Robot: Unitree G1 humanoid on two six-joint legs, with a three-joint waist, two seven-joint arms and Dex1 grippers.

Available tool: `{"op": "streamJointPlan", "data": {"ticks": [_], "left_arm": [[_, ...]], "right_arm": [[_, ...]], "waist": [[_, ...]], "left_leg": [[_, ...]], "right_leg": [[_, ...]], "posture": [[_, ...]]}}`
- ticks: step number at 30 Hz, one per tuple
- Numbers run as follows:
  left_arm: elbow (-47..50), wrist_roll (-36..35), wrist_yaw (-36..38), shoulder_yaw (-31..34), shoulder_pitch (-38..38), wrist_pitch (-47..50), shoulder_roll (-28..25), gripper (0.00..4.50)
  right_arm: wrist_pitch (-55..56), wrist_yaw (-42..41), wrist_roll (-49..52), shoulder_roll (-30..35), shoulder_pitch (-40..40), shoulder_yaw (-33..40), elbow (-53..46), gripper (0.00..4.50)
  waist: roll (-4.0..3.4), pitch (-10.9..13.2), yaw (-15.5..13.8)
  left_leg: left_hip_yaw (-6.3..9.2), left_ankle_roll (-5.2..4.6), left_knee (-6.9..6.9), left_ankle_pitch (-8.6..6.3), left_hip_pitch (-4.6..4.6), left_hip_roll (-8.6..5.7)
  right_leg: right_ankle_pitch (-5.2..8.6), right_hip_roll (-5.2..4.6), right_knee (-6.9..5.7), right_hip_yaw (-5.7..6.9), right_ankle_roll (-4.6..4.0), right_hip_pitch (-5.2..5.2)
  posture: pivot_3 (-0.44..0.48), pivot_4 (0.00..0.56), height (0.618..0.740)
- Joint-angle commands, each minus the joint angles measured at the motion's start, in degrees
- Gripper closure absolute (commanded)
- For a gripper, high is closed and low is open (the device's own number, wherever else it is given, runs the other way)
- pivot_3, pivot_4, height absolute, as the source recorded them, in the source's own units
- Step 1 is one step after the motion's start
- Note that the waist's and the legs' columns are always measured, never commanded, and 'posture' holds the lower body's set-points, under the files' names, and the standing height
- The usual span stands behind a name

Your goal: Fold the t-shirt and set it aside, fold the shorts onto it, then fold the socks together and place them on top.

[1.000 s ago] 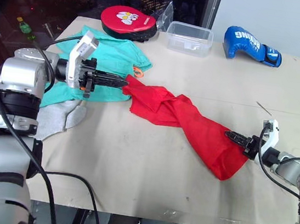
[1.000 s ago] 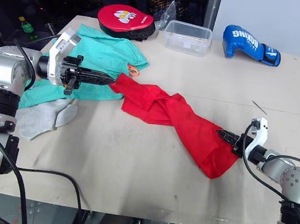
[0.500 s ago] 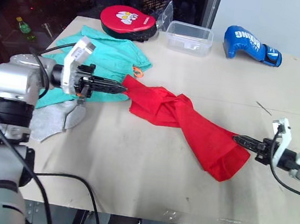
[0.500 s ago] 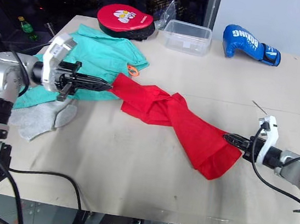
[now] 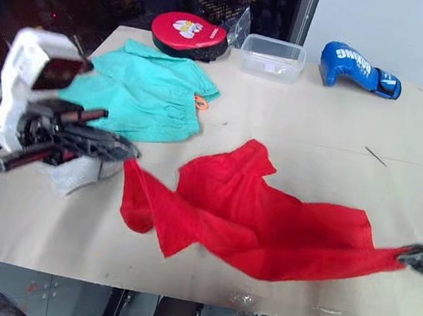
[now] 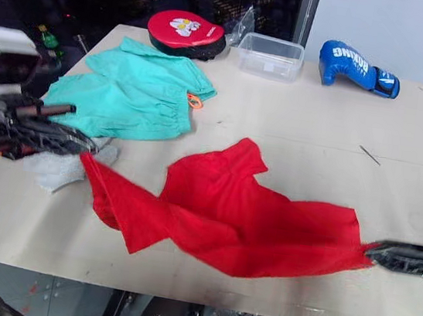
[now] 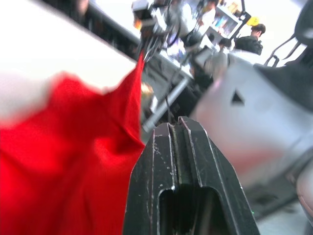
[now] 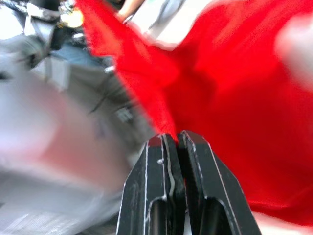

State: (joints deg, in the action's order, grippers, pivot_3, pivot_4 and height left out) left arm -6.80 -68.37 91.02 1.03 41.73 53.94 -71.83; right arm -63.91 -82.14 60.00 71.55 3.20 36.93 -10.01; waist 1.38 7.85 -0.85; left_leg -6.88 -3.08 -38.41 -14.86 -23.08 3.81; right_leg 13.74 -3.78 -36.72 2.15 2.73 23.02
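From the head camera's left eye, the t-shirt [image 5: 258, 219] lies spread across the near middle of the table [image 5: 318, 117], stretched between the left gripper [image 5: 119, 148] at its left corner and the right gripper [image 5: 417, 257] at its right corner. The shorts [image 5: 141, 98] lie flat at the far left, with the socks [image 5: 77, 174] just near them, partly behind the left arm.

The right eye gives the same layout.

In the left wrist view the fingers [image 7: 168, 161] are pressed together on red cloth.

In the right wrist view the fingers [image 8: 168, 161] likewise pinch a red edge.

The shirt looks light, limp and easily bunched; opposite corners or hem ends seem the best holds to keep it flat.
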Motion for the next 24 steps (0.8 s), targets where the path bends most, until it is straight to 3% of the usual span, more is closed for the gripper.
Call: {"op": "streamJointPlan", "data": {"ticks": [1,4,9,11,15,19,21,24], "left_arm": [[-15.1,15.42,-6.06,-3.73,14.24,-10.4,10.12,4.5],[-30.46,26.63,-10.97,-4.82,27.01,-21.89,19.2,4.5],[-58.12,44.67,-33.67,-4.79,46.58,-50.03,30.66,4.5],[-63.69,47.38,-43.48,-2.32,52.18,-56.21,32.67,4.5],[-68.63,45.04,-56.1,7.91,65.73,-59.44,32.7,4.5],[-69.25,46.3,-58.45,12.97,73.44,-60.04,31.11,4.5],[-68.67,47.94,-53.49,12.84,74.06,-58.92,30.52,4.5],[-67.62,50.42,-44.22,11.43,70.37,-56.09,30.13,4.5]], "right_arm": [[6.7,9.47,-6.04,-1.55,-20.08,-10.35,10.66,4.4],[16.77,16.17,-17.62,-6.69,-39.29,-20.09,23.94,4.4],[47.41,28.76,-39.11,-18.07,-68.3,-30.08,56.72,4.4],[57.12,33.19,-43.28,-20.74,-75.58,-30.7,65.97,4.4],[74.86,48.45,-49.15,-23.61,-87.42,-29.56,77.79,4.4],[82.05,52.64,-49.9,-23.97,-94.21,-27.05,81.83,4.4],[82.77,50.24,-50.64,-23.96,-94.2,-26.95,82.57,4.4],[82.01,45.78,-50.3,-24.39,-91.22,-25.64,82.95,4.4]], "waist": [[-0.03,0.11,0.01],[0.04,0.11,0.12],[0.16,0.17,0.81],[0.16,0.18,1.16],[0.21,0.25,1.82],[0.15,0.23,1.85],[0.14,0.23,1.85],[0.05,0.29,1.84]], "left_leg": [[0.03,0.0,0.01,0.0,0.25,-0.09],[0.19,-0.01,0.03,0.01,0.16,-0.35],[-0.12,0.23,0.02,0.18,-0.84,-0.52],[-0.33,0.18,0.17,0.13,-0.82,-0.56],[-0.46,0.21,0.75,0.13,-1.03,-0.61],[-0.61,0.23,1.15,0.13,-1.24,-0.65],[-0.66,0.24,1.19,0.14,-1.23,-0.63],[-0.75,0.25,1.19,0.13,-0.54,-0.57]], "right_leg": [[0.02,0.01,0.01,-0.01,-0.03,-0.25],[-0.03,0.02,0.0,-0.19,-0.11,-0.22],[-0.2,0.02,0.1,-0.41,0.18,0.72],[-0.16,-0.06,0.1,-0.42,0.31,0.75],[-0.07,-0.28,0.16,-0.17,0.46,1.25],[-0.07,-0.4,0.24,0.12,0.47,1.56],[-0.06,-0.4,0.32,0.16,0.48,1.54],[0.06,-0.38,0.81,0.22,0.61,0.58]], "posture": [[0.0,0.15,0.74],[0.0,0.15,0.74],[0.0,0.15,0.74],[0.0,0.15,0.74],[0.0,0.15,0.74],[0.0,0.15,0.74],[0.0,0.15,0.74],[0.0,0.15,0.74]]}}
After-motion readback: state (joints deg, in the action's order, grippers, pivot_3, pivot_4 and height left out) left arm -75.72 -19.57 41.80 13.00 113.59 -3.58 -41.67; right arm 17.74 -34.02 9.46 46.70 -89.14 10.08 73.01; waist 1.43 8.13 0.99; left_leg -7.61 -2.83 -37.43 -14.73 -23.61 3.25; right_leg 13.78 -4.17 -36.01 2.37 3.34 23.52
